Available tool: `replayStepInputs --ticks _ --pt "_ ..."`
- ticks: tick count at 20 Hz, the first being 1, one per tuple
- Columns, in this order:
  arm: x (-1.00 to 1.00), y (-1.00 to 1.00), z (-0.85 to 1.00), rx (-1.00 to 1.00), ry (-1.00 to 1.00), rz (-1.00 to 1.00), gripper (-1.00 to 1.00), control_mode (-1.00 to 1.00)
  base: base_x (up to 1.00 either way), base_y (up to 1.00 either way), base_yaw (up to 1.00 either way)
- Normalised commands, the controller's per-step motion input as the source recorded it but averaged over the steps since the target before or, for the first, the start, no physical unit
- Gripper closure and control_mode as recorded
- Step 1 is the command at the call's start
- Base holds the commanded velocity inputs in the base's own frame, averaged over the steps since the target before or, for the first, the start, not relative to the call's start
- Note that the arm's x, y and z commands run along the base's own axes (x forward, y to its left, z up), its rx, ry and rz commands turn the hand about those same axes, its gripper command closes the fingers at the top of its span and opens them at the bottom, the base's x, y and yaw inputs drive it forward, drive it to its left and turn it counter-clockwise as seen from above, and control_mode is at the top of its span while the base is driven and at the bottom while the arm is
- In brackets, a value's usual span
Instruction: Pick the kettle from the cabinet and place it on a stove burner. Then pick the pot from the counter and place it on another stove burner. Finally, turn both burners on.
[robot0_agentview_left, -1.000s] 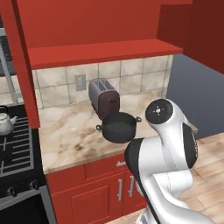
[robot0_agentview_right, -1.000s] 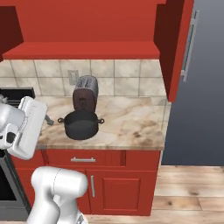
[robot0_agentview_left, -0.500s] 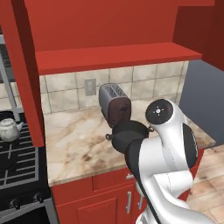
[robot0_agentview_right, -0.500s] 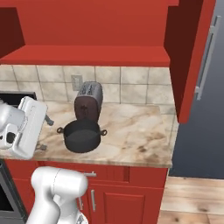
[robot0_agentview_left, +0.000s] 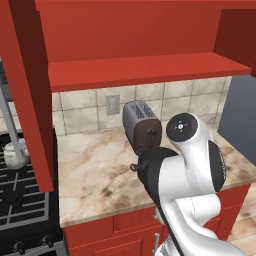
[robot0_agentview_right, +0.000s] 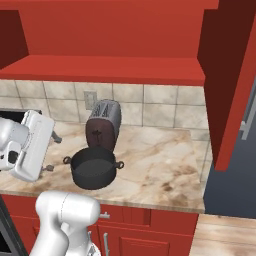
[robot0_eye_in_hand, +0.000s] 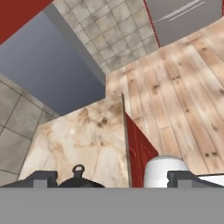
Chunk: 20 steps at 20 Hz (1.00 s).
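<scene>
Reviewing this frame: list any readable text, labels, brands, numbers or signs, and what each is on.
None: no readable text shows in these pictures.
toaster: dark front panel carries a small mark, too blurred to read.
pot: plain, no label.
stove: front knobs carry no legible markings.
wall outlet: blank plate.
cabinet and counter: no lettering.

No text, label, brand, number or sign can be read on anything here.
</scene>
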Motion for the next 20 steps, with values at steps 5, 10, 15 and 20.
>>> replayStepInputs --ticks 5,10,15,20 --pt "0.00 0.00 -0.02 0.00 0.00 0.00 -1.00 -1.00 0.00 0.00 0.00" --pt "0.02 0.00 -0.19 0.01 0.00 0.00 -1.00 -1.00 0.00 0.00 0.00" --pt "0.03 0.00 -0.37 0.01 0.05 0.00 -1.00 -1.00 0.00 0.00 0.00" --pt "0.02 0.00 -0.30 0.04 0.03 0.01 -1.00 -1.00 0.00 0.00 0.00"
